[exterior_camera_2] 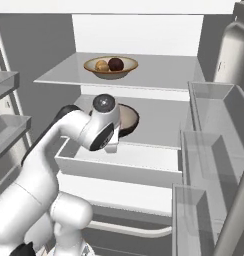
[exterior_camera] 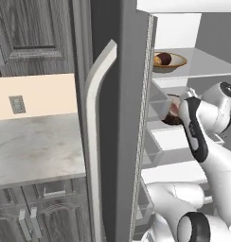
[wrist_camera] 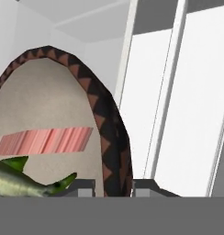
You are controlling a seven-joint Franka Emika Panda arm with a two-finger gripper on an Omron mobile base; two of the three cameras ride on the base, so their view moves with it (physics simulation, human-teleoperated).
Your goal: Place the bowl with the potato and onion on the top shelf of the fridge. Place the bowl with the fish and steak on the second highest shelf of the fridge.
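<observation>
Jaws point(wrist_camera: 114, 186) pinched on the rim of the bowl with the fish and steak point(wrist_camera: 107, 137), which sits at or just over the second highest shelf point(exterior_camera_2: 159, 117) of the fridge point(exterior_camera: 122, 118); can't tell if it's touching down. I'd keep it level, lower until seated, then let go and back straight out. Above the jaws, the bowl with the potato and onion point(exterior_camera_2: 111, 66) is on the top shelf point(exterior_camera_2: 159, 70); a white drawer point(exterior_camera_2: 119, 162) just below, door bins point(exterior_camera_2: 214, 130) to the side.

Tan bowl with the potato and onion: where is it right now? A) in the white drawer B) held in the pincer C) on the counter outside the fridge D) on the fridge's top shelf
D: the tan bowl sits on the top shelf, apart from the arm below it.
</observation>
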